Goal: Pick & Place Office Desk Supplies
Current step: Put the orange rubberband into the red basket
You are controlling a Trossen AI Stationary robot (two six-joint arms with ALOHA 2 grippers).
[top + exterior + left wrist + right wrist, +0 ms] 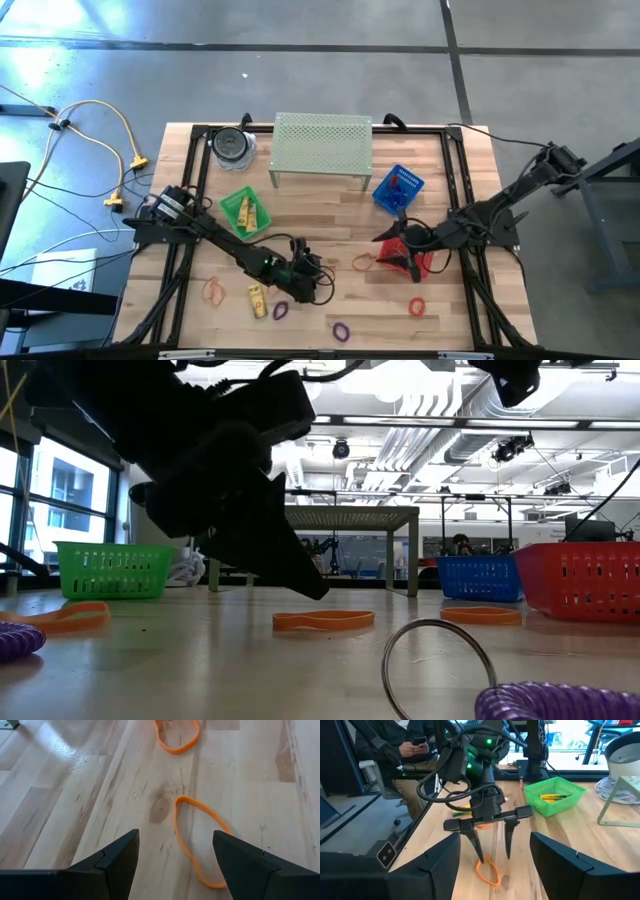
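My left gripper (324, 280) stands open low over the table's near middle, its fingers pointing down and forward. An orange band (196, 837) lies flat on the wood between and just ahead of the fingertips; from the right wrist view this band (487, 871) is right under that gripper (494, 857). A second orange band (362, 262) lies a little farther right. My right gripper (393, 245) hangs open and empty over the red basket (428, 266). Purple bands (281, 310), a red band (417, 306) and a yellow piece (257, 298) lie loose near the front edge.
A green basket (245, 210) with yellow pieces, a blue basket (398, 188), the pale green stand (322, 148) and a jar (232, 145) stand farther back. Another orange band (213, 290) lies front left. A seated person (415, 745) holding a phone is beyond the table.
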